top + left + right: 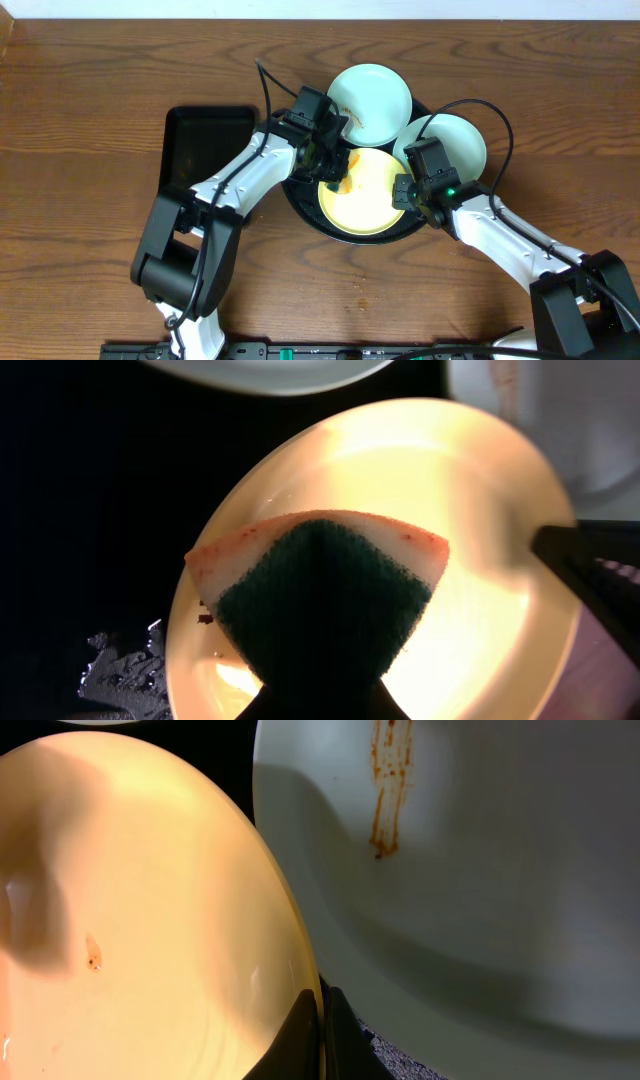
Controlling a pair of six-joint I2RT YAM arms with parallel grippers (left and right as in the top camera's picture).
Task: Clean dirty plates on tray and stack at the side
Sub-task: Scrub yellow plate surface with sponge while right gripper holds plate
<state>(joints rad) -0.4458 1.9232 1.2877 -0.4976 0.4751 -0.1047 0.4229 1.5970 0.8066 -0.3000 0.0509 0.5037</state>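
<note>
Count: plates, 3; trays, 2; arms, 2; sponge, 1.

Plates: one pale yellow plate (372,208) and two pale mint ones, the first (372,98) at the far side and the second (458,145) to the right. All three sit on the round black tray (303,210). The mint pair reach out past its rim. None is stacked on the bare tabletop (90,90).

Second tray: a rectangular black tray (205,145) on the tabletop, just left of the round one. It holds nothing that can be made out.

Left end effector (335,170): pinching the sponge (320,585), green scourer face toward the wrist camera. The sponge's pale edge is tinged red-brown. The sponge lies against the left part of the yellow plate.

Right end effector (322,1025): fingers pressed together on the right rim of the yellow plate, one finger on either side of the edge.

Soiling: right wrist view shows two thin brown smears (385,790) running down a mint plate that lies just beside the yellow one. That plate is the right-hand one of the two. One small brown speck (92,952) is on the yellow plate. Droplets glint on the black tray beside the yellow plate in the left wrist view.
</note>
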